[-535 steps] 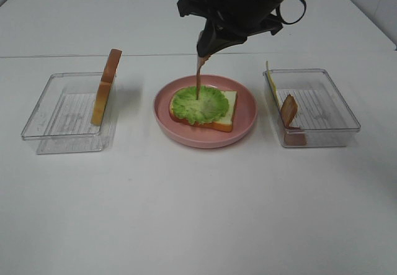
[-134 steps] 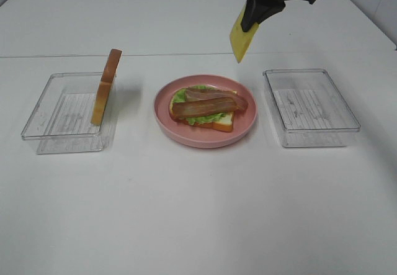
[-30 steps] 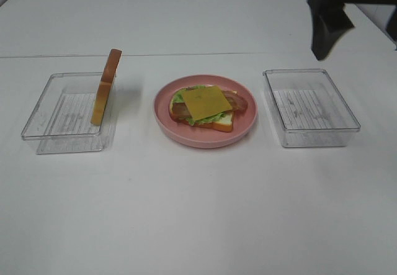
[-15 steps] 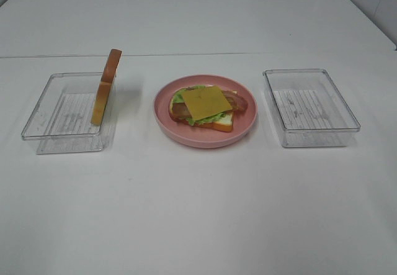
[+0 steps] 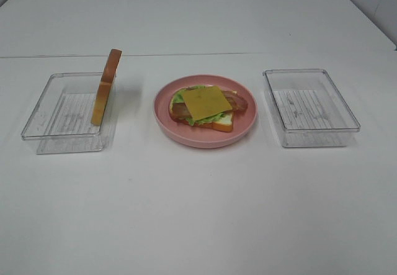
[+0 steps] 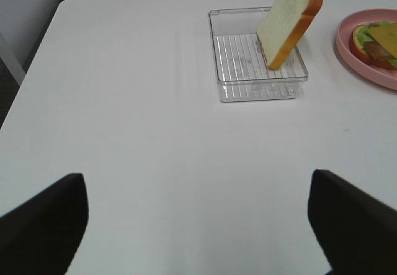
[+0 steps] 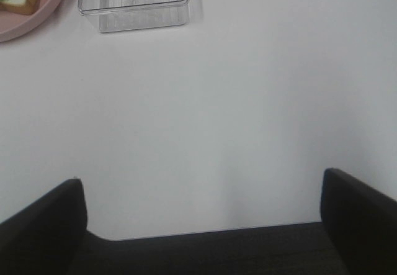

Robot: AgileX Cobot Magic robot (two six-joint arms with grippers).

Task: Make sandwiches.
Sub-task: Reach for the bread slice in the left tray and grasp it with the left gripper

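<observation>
On the round pink plate point(image 5: 205, 135) lies an open-faced stack point(image 5: 205, 106): a white bread slice, green lettuce, bacon strips and a yellow-orange cheese square point(image 5: 205, 102) on top. A second bread slice point(image 5: 107, 92) stands on edge against the right wall of the left clear tray point(image 5: 59, 126); the left wrist view shows this slice point(image 6: 288, 22) too. Neither arm appears in the high view. My left gripper point(image 6: 198, 219) is open over bare table, well short of that tray. My right gripper point(image 7: 201, 216) is open near the table edge, away from the right tray point(image 7: 133, 2).
The right clear tray point(image 5: 310, 107) stands empty beside the plate. A seam in the white table point(image 5: 198, 213) runs across behind the trays. In the left wrist view the table's left edge drops off to a grey floor.
Earlier the right arm was still at the upper right of the high view; it has since withdrawn out of that view. The cheese now lies on the stack.
</observation>
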